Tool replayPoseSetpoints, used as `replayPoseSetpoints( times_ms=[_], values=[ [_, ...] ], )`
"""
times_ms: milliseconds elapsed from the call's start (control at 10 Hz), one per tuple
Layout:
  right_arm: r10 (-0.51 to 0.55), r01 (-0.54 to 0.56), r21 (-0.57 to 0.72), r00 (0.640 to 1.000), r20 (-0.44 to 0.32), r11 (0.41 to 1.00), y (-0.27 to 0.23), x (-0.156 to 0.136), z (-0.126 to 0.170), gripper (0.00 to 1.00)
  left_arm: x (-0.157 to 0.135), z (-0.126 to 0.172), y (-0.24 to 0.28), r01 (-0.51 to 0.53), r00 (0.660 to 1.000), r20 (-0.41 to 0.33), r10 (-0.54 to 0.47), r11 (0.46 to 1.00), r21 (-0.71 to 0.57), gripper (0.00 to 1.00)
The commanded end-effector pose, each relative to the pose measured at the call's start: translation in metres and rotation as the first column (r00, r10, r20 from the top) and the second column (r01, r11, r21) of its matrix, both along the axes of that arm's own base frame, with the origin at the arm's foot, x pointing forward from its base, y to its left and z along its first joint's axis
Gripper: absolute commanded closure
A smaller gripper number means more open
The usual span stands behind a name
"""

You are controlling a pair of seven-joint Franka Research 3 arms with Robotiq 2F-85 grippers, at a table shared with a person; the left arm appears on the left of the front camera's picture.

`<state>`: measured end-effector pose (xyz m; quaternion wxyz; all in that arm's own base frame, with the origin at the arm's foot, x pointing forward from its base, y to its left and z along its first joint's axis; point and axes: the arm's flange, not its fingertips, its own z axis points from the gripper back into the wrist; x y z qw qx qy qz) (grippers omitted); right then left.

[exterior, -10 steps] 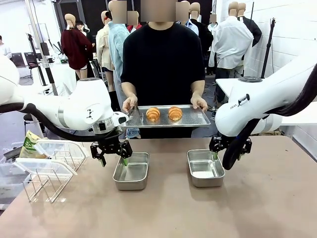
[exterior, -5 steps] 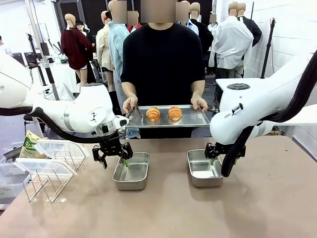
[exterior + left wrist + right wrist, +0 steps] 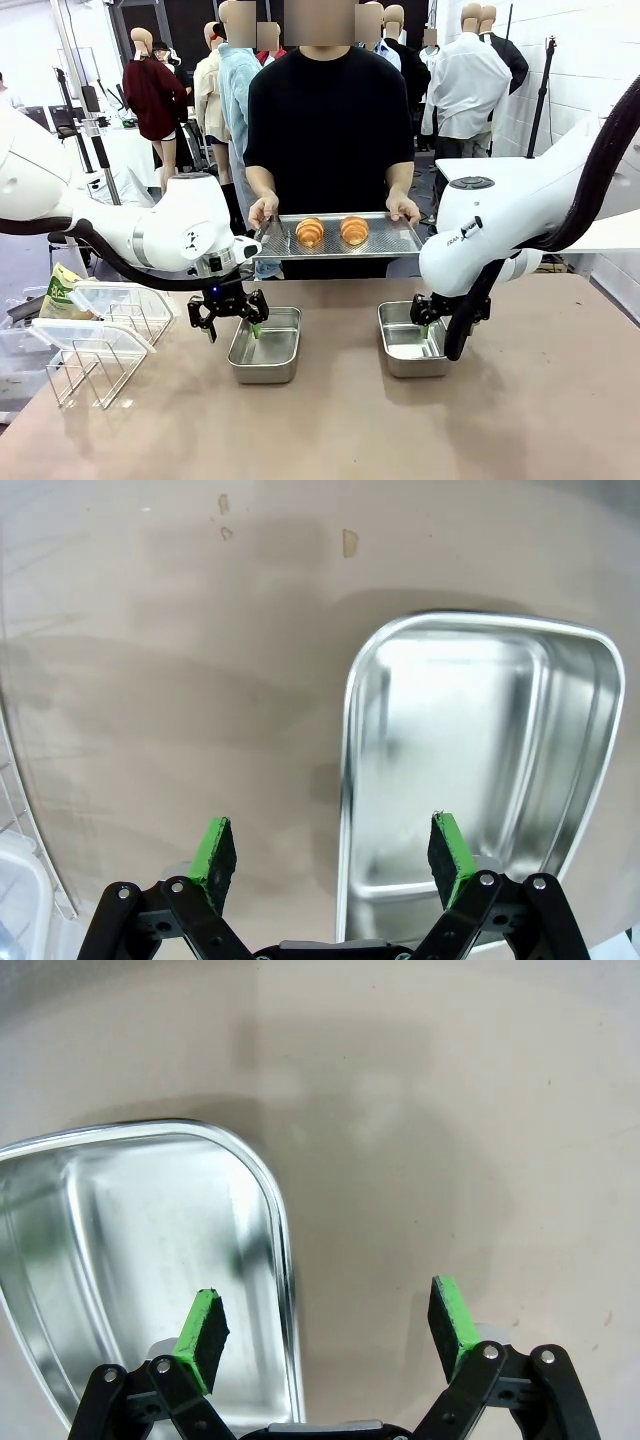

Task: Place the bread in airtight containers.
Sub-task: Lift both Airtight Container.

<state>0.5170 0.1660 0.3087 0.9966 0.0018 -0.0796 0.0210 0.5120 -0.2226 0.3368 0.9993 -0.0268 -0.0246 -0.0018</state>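
Note:
Two golden-brown bread rolls [image 3: 310, 231] [image 3: 354, 230] lie side by side on a flat steel tray [image 3: 400, 241] that a person holds in both hands above the table's far edge. On the table stand two open steel containers, one on the left [image 3: 267, 346] [image 3: 470, 750] and one on the right [image 3: 413, 340] [image 3: 130, 1220]. My left gripper [image 3: 232, 325] [image 3: 327, 825] hangs open over the left container's left rim. Open as well, my right gripper [image 3: 443, 316] [image 3: 325, 1295] straddles the right container's right rim. Nothing is between either pair of fingers.
Two clear lids [image 3: 122, 299] [image 3: 88, 334] rest on a wire rack [image 3: 92, 372] at the table's left. A green-and-yellow bag [image 3: 61, 289] lies behind them. The brown tabletop [image 3: 340, 430] in front of the containers is bare.
My right arm has swung a little left and lower, bringing its gripper closer over the right container. The left gripper has also moved lower. Both stay open.

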Motion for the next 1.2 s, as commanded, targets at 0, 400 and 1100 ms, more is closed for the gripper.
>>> replayPoseSetpoints(
  times_ms=[0,400,1100],
  values=[
    [-0.012,0.012,-0.02,1.0,0.005,1.0,0.005,0.008,-0.002,0.0,0.009,-0.009,-0.01,-0.03,0.999,0.023,0.029,0.998,0.053,0.0],
    [0.005,-0.005,-0.004,0.999,-0.043,1.0,0.005,0.01,-0.01,0.04,0.012,-0.017,-0.012,0.007,1.0,-0.003,-0.007,1.0,0.008,0.0],
    [0.019,-0.02,-0.018,0.998,-0.061,1.0,0.006,0.012,-0.011,1.0,0.013,-0.016,-0.009,-0.005,1.0,-0.016,0.006,0.999,0.044,1.0]
  ],
)
